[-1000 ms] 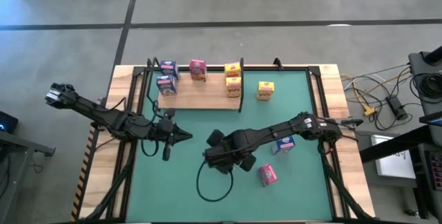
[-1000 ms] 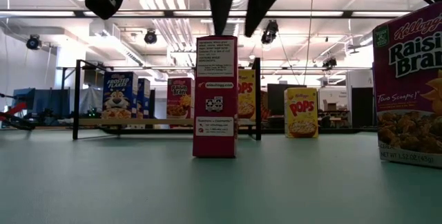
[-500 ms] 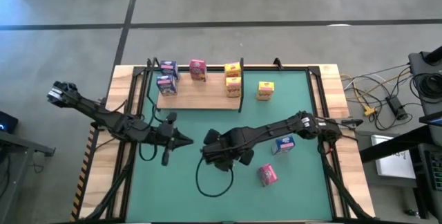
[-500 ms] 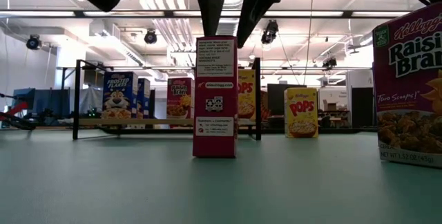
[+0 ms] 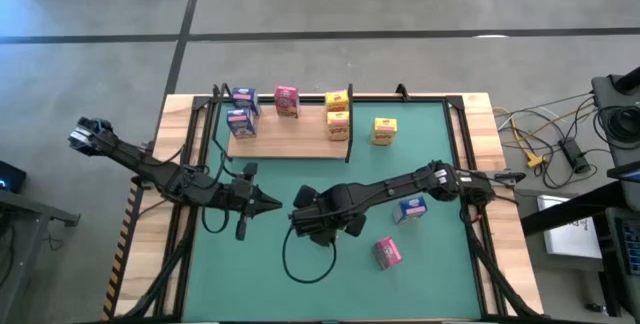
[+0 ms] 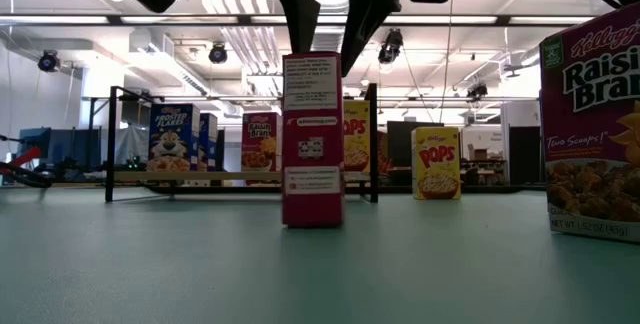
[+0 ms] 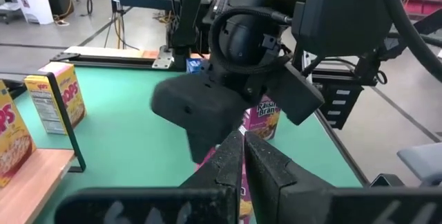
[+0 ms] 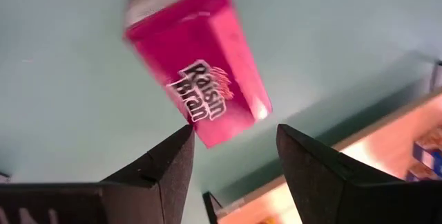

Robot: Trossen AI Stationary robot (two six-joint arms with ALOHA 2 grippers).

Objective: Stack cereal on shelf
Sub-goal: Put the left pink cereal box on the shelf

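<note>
A pink cereal box (image 6: pixel 312 139) stands upright on the green mat in mid-table. My right gripper (image 6: pixel 325 49) hangs over it, open and pointing steeply down, with the box not yet between its fingers. From above, this gripper (image 5: pixel 320 222) hides the box. My left gripper (image 5: pixel 272 202) is shut and holds nothing. It hovers level just left of the right gripper, pointing at it. On the wooden shelf (image 5: pixel 290 142) at the back stand two blue boxes, a pink one (image 5: pixel 287 101) and two yellow ones. My right gripper's fingers do not yet stand at both sides of the pink box's top from above. I cannot tell whether either finger touches it. The box rests upright on its bottom end on the mat.
On the mat stand a yellow box (image 5: pixel 384 131) right of the shelf, a blue box (image 5: pixel 412 207) under the right arm, and a pink box (image 5: pixel 388 252) near the front. A black cable loop (image 5: pixel 300 264) hangs below the right gripper. The shelf has thin black posts (image 6: pixel 110 144).
My right gripper has rolled at the wrist above the pink box, but its fingers do not yet stand about the box's top. Its opening is unchanged. My left gripper has stayed shut and almost still.
</note>
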